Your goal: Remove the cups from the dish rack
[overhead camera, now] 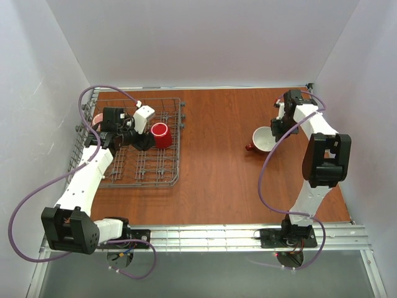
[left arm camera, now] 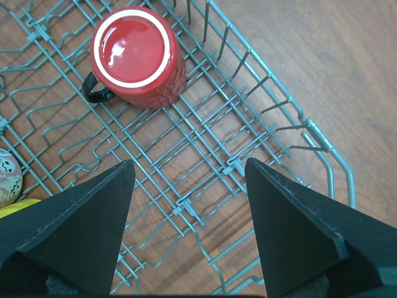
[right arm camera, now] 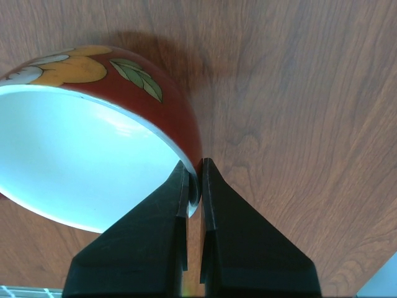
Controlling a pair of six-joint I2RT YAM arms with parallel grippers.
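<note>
The grey wire dish rack [overhead camera: 175, 162] lies at the table's left. A plain red mug [overhead camera: 160, 135] stands upside down in it near the right side; the left wrist view shows its base [left arm camera: 138, 56] and dark handle. My left gripper [overhead camera: 145, 141] is open and empty above the rack floor [left arm camera: 310, 131], just left of the red mug. A pink mug [overhead camera: 97, 118] peeks out behind the left arm. A yellow sliver [left arm camera: 15, 208] shows at the left edge. My right gripper [overhead camera: 275, 128] is shut on the rim of the dark red floral mug [overhead camera: 263, 139], white inside [right arm camera: 80, 161]. The glass tumbler is hidden.
The brown wooden table [overhead camera: 217, 174] lies between the rack and the floral mug. White walls close in the back and both sides. A round cream thing with dark squiggles [left arm camera: 6, 177] sits in the rack at the left edge of the left wrist view.
</note>
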